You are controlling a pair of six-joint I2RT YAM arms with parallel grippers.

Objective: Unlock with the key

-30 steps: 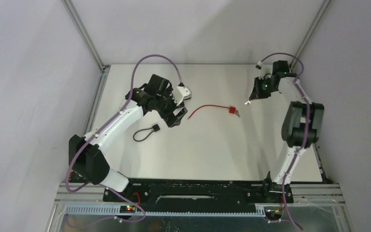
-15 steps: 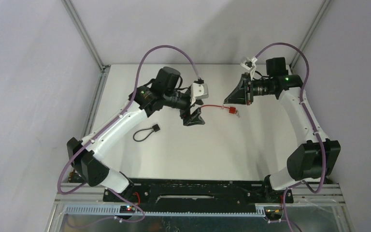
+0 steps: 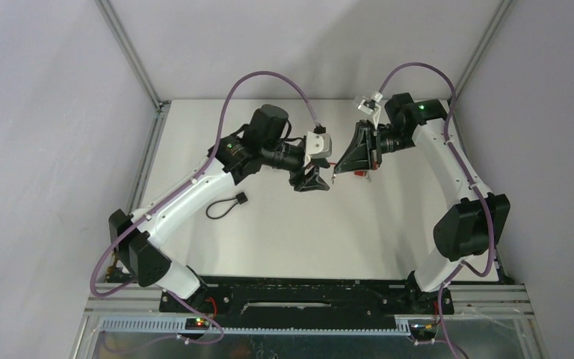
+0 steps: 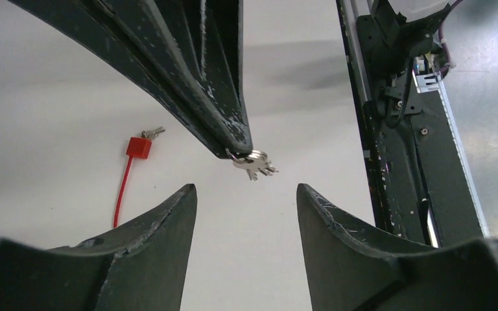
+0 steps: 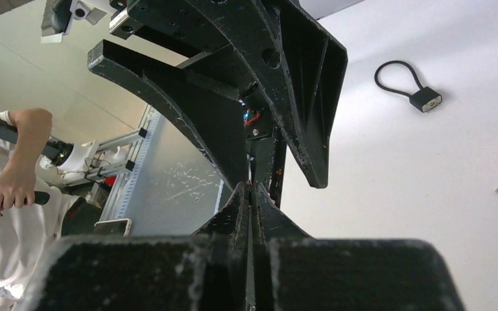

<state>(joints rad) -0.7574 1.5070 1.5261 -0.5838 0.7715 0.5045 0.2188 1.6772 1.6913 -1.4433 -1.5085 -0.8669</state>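
Observation:
A small bunch of silver keys hangs in the air from the tip of my right gripper, which is shut on its ring. In the right wrist view the right gripper shows its fingers pressed together. My left gripper is open, and its two fingertips flank the space just short of the keys without touching them. In the top view the left gripper and the right gripper meet tip to tip above the table's middle. A red padlock with a red cable lies on the table below them.
A black padlock with a black cable loop lies on the white table to the left, also seen as the black padlock. The red padlock lies under the right gripper. A person stands beyond the table's front rail.
Both arms have swung inward to meet over the table's middle. The right gripper has carried the keys leftwards, and the left jaws have narrowed from their widest.

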